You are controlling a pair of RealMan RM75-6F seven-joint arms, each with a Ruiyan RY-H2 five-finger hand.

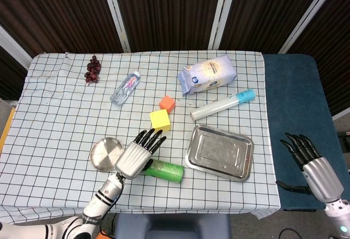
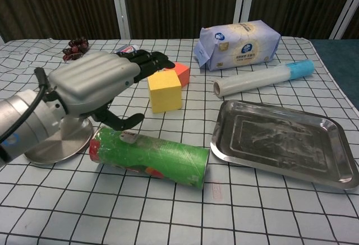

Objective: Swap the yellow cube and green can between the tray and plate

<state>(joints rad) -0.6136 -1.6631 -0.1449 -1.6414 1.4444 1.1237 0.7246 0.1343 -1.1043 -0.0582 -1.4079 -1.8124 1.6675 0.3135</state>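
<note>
Right now the left hand (image 2: 92,85) hovers with fingers spread and nothing in them, raised just above the green can (image 2: 148,158). The can lies on its side on the cloth under the palm, beside the small round plate (image 1: 104,154), which sits just to the hand's left. It is on neither plate nor tray. The yellow cube (image 2: 164,91) stands on the cloth just beyond the fingertips, touching or nearly touching an orange block (image 2: 179,71) behind it. The steel tray (image 2: 286,144) lies bare to the hand's right, just past the can's far end.

The right hand (image 1: 311,165) hovers over the blue part of the table, well apart from everything, fingers apart and holding nothing.

The can looks like a stiff, light tube with a glossy wrapper, so it will probably roll and may slip under a loose grip. A hold around its middle, fingers over the top and thumb beneath the near side, seems safest.

The cube looks light and firm with flat faces. Pinching two opposite sides should hold it, but the orange block crowds the far face, so the left and right faces are the better choice.
</note>
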